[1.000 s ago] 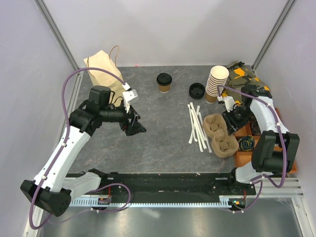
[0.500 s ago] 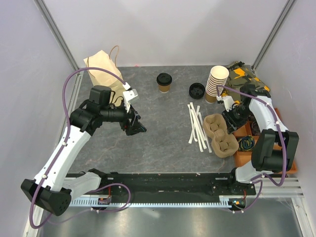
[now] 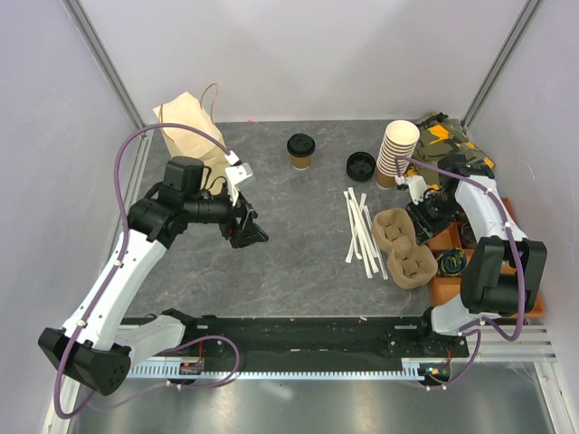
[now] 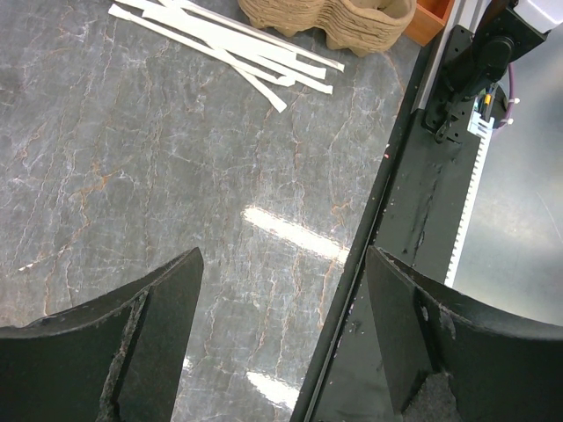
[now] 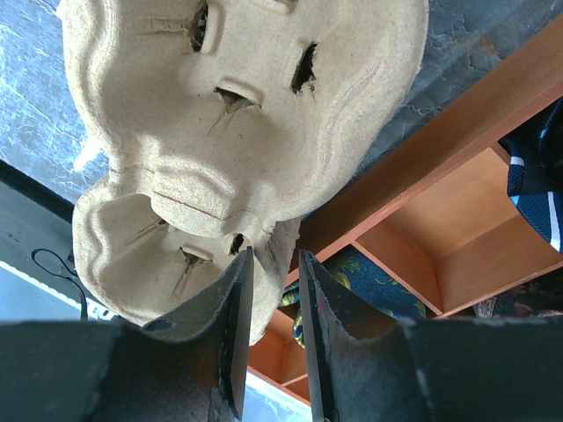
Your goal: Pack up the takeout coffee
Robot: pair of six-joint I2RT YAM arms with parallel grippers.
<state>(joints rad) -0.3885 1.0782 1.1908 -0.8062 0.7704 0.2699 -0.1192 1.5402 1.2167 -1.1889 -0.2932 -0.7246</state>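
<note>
The small brown kraft-paper cup with the round black plastic lid (image 3: 300,151) is seen upright at the far middle of the grey marbled tabletop (image 3: 298,262), well apart from both grippers. The left gripper (image 3: 247,227) is held over bare tabletop near the tan paper bag (image 3: 185,125), its fingers spread wide with nothing between them. The right gripper (image 5: 273,257) is set to a narrow gap at the rim of the moulded beige pulp cup carrier (image 5: 237,114), beside the orange wooden compartment box (image 5: 457,255); whether the rim is pinched cannot be told. Flat white paper strips (image 3: 360,233) are scattered just left of the carrier, and a tall stack of lidless paper cups (image 3: 396,152) is stood beside a loose black lid (image 3: 360,165).
</note>
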